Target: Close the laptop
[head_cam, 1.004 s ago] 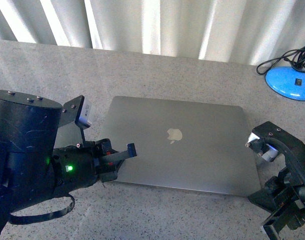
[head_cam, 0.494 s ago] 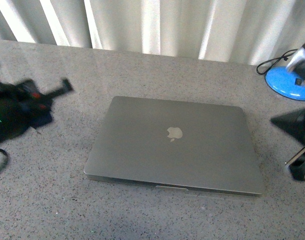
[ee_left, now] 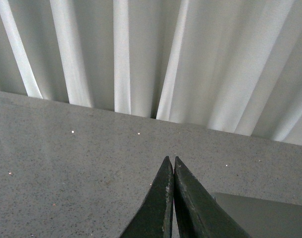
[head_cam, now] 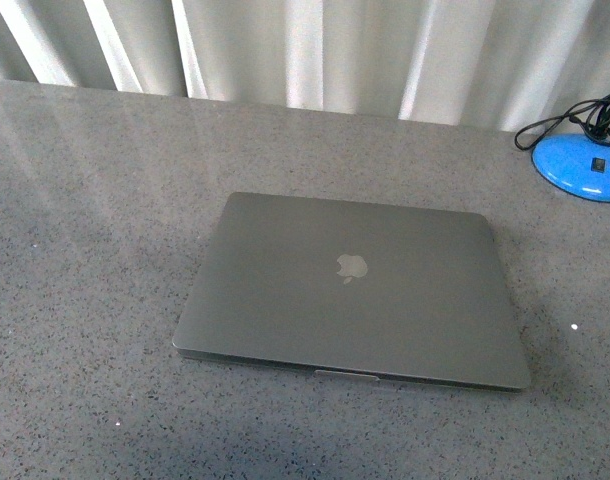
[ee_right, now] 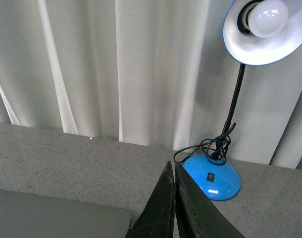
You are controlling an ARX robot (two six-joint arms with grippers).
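1. Laptop (head_cam: pixel 351 290) lies flat in the middle of the grey speckled table (head_cam: pixel 85 200), lid fully down, logo facing up, front edge toward the robot. No gap shows along that front edge; the closing looks done.
2. Neither arm appears in the front view. Judgement: both are still moving, clear of the work, as fits a finished task.
3. Left gripper (ee_left: pixel 173 161): fingertips pressed together, nothing between them. It hangs above bare table; a corner of the laptop's lid shows just beside it, not touching.
4. Right gripper (ee_right: pixel 173 166): fingers likewise pinched together and empty, held over the table, with the laptop's edge visible below and apart from it.
5. Blue desk lamp (ee_right: pixel 213 178) stands at the table's far right corner, cord coiled at its base, well apart from the laptop. White curtain (head_cam: pixel 315 50) hangs behind the table.
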